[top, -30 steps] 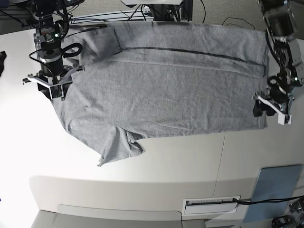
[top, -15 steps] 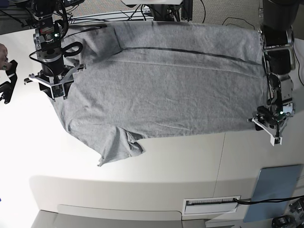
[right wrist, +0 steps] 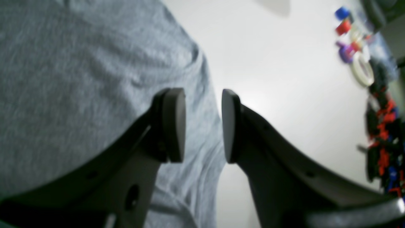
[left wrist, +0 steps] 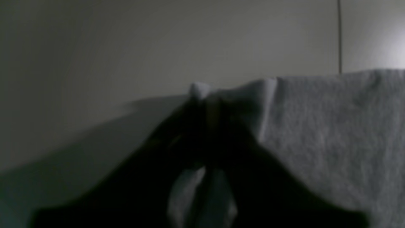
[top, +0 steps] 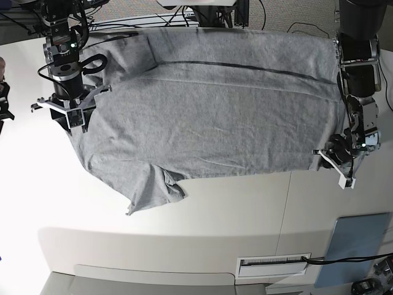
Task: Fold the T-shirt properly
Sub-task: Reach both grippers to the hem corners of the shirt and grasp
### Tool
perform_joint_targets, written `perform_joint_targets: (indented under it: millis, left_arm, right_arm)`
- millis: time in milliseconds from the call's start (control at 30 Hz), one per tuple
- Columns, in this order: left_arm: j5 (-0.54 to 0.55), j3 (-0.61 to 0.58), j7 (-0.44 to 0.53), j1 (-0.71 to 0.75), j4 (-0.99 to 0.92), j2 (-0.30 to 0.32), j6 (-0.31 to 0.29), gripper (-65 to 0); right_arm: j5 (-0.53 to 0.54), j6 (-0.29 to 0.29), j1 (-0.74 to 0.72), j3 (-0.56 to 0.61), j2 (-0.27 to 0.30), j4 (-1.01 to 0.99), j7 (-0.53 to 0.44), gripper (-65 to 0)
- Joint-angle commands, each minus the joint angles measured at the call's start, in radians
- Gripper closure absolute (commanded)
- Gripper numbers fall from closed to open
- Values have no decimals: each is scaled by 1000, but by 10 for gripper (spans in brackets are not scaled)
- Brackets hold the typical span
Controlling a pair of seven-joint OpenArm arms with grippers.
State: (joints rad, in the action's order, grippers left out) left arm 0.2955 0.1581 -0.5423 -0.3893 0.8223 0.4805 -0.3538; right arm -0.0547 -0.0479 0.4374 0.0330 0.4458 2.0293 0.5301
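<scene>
The heather-grey T-shirt lies spread flat on the white table, plain side up, with one sleeve rumpled at its front edge. My left gripper sits at the shirt's front right hem corner. In the dark left wrist view its fingers are pressed together with a bunch of grey fabric between them. My right gripper is above the shirt's edge. In the right wrist view it is open, its pads apart high above the shirt's edge.
A pale blue-grey flat panel lies at the front right, next to a white slot. A table seam runs forward. Cables lie behind the shirt. Colourful clutter and a tape roll stand beyond the table.
My left gripper has dropped and shifted forward and inward onto the shirt's front right corner. My right gripper has barely moved. A dark object at the left edge has drawn back.
</scene>
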Motion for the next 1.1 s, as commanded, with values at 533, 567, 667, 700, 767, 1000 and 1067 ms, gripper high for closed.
perform_joint_targets:
  millis: [533, 567, 667, 700, 767, 1000, 1067]
  left_arm:
    - [2, 2, 26, -29, 9, 54, 12, 0]
    - [4, 2, 26, -28, 9, 54, 12, 0]
    - [3, 2, 26, -28, 9, 54, 12, 0]
    - [4, 2, 26, -28, 9, 54, 12, 0]
    - [4, 2, 26, -29, 9, 53, 12, 0]
    - [3, 2, 26, -24, 9, 51, 12, 0]
    - [3, 2, 26, -24, 9, 49, 12, 0]
  right_arm:
    - [41, -8, -168, -8, 11, -98, 17, -198]
    - [64, -1, -192, -6, 11, -138, 27, -198]
    - [105, 68, -293, -6, 11, -260, 42, -198]
    - [124, 95, -336, -6, 11, -301, 44, -198]
    - [154, 151, -432, -6, 11, -386, 50, -198]
    - [247, 345, -815, -6, -42, -792, 296, -198]
    - [245, 418, -918, -6, -75, -929, 324, -199]
